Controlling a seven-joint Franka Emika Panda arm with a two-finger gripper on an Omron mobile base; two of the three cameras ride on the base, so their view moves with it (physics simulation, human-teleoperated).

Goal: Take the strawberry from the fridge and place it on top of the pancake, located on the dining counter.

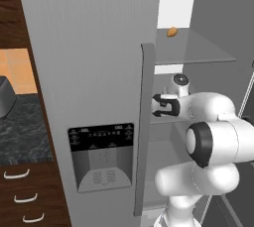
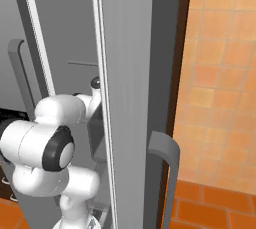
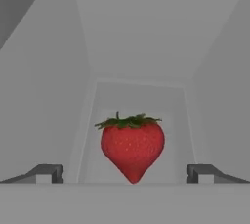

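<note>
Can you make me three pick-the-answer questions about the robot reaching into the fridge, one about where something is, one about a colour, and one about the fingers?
1. Where is the strawberry in the hand view?
A. Centred between the two fingers, ahead of them
B. Pinched in the fingers
C. On the floor tiles

2. What colour is the small oval item on the upper fridge shelf?
A. Blue
B. Orange-brown
C. Green

3. How are the fingers of the gripper set?
A. Shut tight
B. Closed on the berry
C. Spread wide open

Answers: 1 A, the berry sits ahead, midway between the tips. 2 B, it shows orange-brown on the glass. 3 C, the tips stand far apart, touching nothing.
</note>
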